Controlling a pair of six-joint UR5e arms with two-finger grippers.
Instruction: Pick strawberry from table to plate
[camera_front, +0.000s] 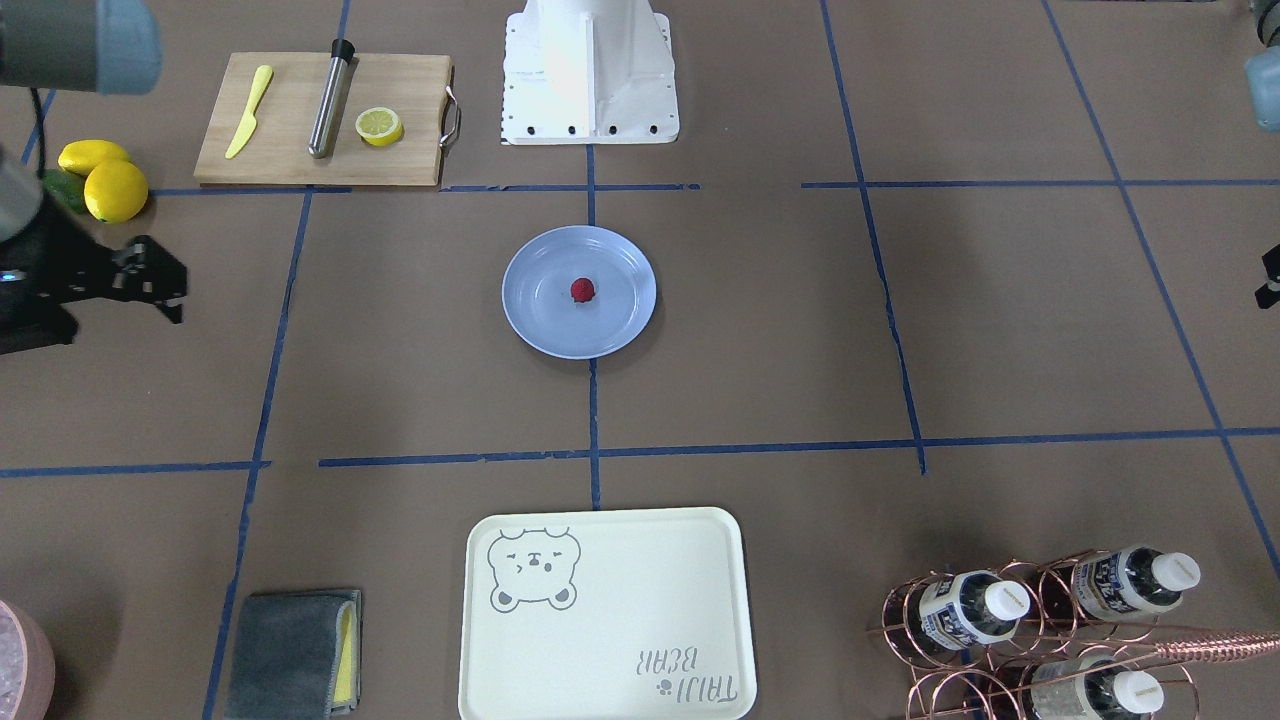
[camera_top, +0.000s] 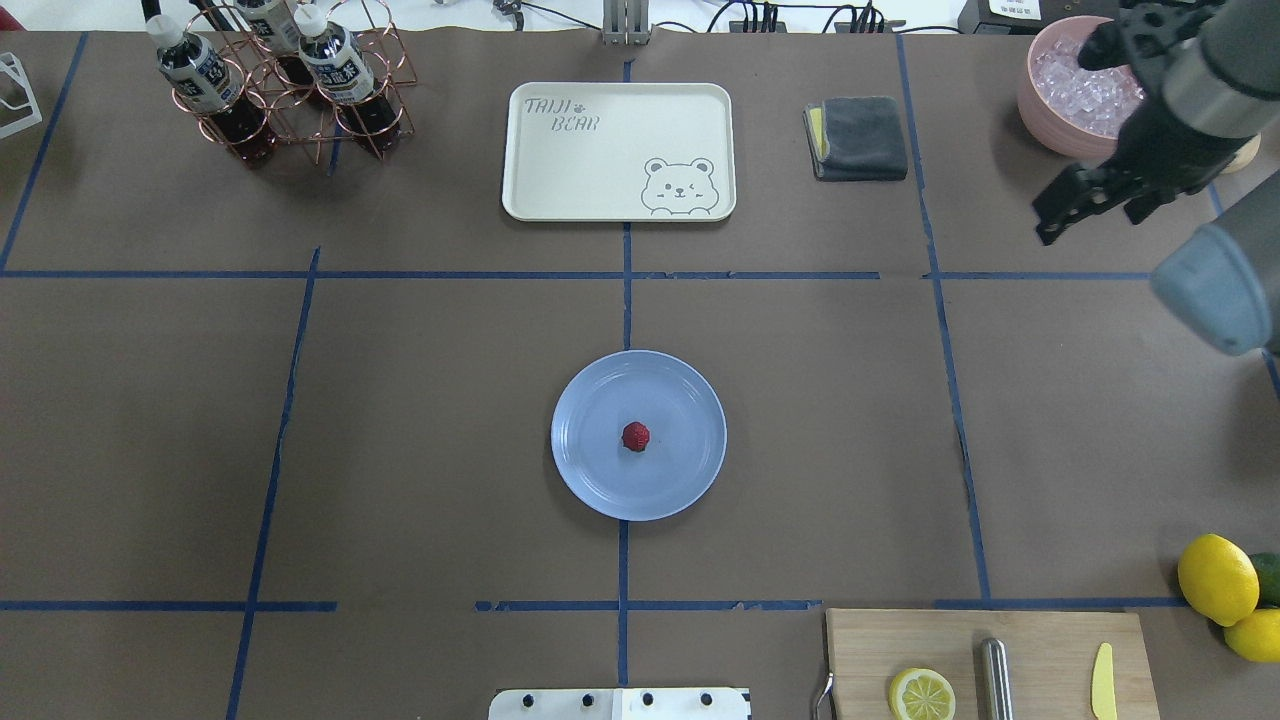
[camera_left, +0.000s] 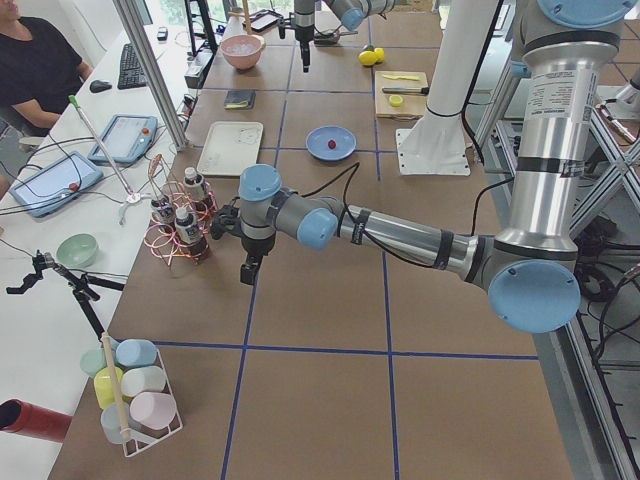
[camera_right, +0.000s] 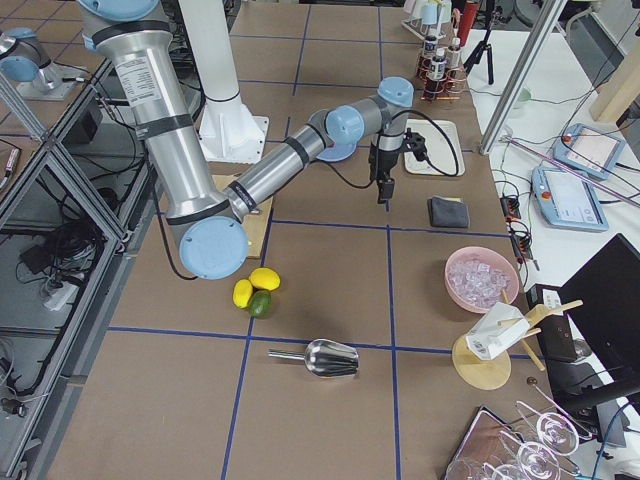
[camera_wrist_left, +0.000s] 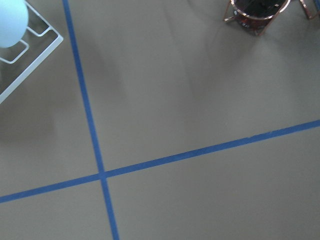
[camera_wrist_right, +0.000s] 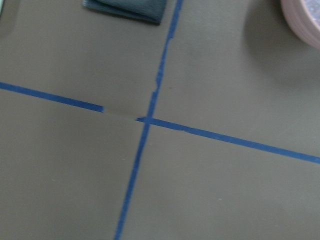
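The dark-red strawberry (camera_top: 636, 436) lies in the middle of the light-blue plate (camera_top: 600, 480), which rests at the centre of the brown-paper table (camera_top: 420, 420). The front view shows the same: strawberry (camera_front: 583, 290) on the plate (camera_front: 535, 315). My right gripper (camera_top: 1045, 232) hangs above the table far to the plate's right, near the ice bowl, with its fingers wide apart and nothing in them. In the front view the right gripper (camera_front: 176, 310) is at the left edge. My left gripper (camera_left: 247, 277) hovers by the bottle rack. It is wide open.
A cream bear tray (camera_top: 618, 150) and a grey cloth (camera_top: 858, 138) lie beyond the plate. A copper rack of bottles (camera_top: 285, 85) stands far left and a pink ice bowl (camera_top: 1080, 90) far right. A cutting board (camera_top: 985, 665) and lemons (camera_top: 1217, 578) sit near right.
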